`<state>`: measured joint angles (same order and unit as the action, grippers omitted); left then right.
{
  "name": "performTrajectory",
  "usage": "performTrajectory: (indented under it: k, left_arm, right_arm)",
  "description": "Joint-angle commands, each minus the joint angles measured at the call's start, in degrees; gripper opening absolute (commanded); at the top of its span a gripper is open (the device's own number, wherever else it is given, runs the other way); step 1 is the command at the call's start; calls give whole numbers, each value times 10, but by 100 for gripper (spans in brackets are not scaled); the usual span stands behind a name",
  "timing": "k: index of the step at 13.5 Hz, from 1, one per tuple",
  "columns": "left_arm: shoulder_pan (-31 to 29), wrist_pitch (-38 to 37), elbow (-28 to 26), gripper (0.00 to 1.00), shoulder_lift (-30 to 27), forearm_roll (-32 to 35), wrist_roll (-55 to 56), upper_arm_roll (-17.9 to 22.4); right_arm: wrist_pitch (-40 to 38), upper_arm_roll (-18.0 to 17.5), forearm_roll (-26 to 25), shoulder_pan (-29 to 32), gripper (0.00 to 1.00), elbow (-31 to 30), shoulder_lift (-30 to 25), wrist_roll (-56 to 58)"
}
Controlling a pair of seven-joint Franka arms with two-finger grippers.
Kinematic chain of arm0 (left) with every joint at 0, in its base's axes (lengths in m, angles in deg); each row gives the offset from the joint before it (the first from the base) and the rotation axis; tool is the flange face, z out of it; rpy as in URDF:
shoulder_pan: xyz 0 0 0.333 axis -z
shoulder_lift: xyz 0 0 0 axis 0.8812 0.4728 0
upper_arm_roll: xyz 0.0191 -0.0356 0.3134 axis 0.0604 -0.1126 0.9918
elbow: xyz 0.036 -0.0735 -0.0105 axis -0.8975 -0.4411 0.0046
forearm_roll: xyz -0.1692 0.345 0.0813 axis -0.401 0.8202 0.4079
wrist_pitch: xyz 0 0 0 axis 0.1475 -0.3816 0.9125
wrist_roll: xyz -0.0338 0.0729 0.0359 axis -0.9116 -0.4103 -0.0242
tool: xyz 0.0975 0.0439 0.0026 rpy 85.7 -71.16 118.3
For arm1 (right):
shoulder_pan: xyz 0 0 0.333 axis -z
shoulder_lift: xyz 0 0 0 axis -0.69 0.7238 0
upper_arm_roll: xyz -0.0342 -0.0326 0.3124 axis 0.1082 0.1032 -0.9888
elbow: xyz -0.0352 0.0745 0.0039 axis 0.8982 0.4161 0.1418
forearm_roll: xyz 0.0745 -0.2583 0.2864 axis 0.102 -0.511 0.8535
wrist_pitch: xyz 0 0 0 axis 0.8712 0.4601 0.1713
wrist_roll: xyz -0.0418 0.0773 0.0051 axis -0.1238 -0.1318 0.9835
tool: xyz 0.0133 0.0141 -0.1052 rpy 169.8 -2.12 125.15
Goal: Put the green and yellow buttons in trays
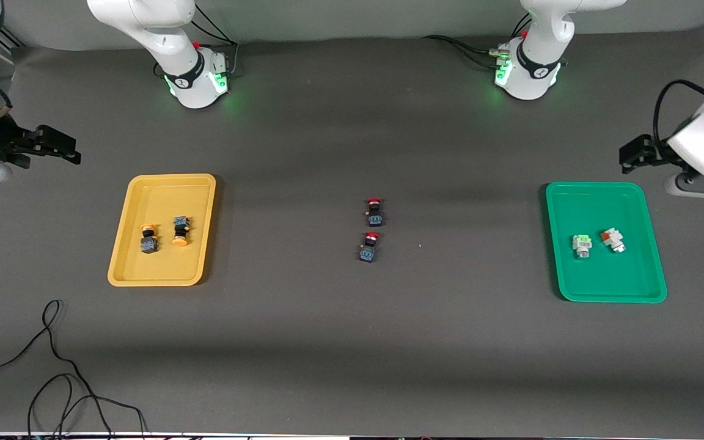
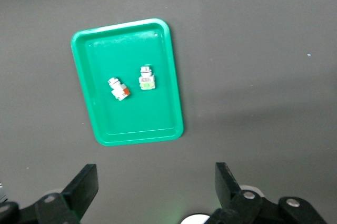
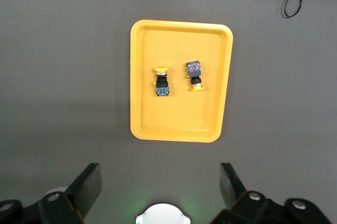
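Note:
Two yellow-capped buttons (image 1: 148, 239) (image 1: 180, 232) lie in the yellow tray (image 1: 168, 195) toward the right arm's end of the table. The right wrist view shows the same pair (image 3: 161, 83) (image 3: 194, 76) in that tray (image 3: 179, 124). Two whitish buttons (image 1: 582, 245) (image 1: 613, 239) lie in the green tray (image 1: 596, 201). In the left wrist view one has a green mark (image 2: 147, 78) and the other an orange-red mark (image 2: 119, 88), both in the green tray (image 2: 152, 124). My left gripper (image 1: 630, 154) (image 2: 156, 182) hangs open and empty over bare table beside the green tray. My right gripper (image 1: 65, 146) (image 3: 160, 182) hangs open and empty beside the yellow tray.
Two red-capped black-blue switches (image 1: 374, 212) (image 1: 369, 247) stand on the table midway between the trays. A black cable (image 1: 52, 366) loops near the front edge toward the right arm's end. The arm bases (image 1: 196, 79) (image 1: 526, 73) stand along the back edge.

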<state>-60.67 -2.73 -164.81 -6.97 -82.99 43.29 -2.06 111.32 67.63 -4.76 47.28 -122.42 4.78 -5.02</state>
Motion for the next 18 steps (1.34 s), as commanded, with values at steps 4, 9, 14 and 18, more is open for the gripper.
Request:
performTrajectory:
  k: [4,9,14,18]
  left_arm:
    - [14,22,-1,99,-5,-43,52,20]
    - [10,23,-1,99,-4,-41,57,20]
    - [6,22,0,99,-3,-39,53,20]
    - [6,22,1,99,-2,-40,54,19]
  right_arm:
    - [12,15,-27,-57,100,18,11,-36]
    - [11,25,-26,-59,100,24,23,-41]
    - [12,25,-23,-60,100,25,25,-44]
    - [17,26,-19,-58,100,25,26,-44]
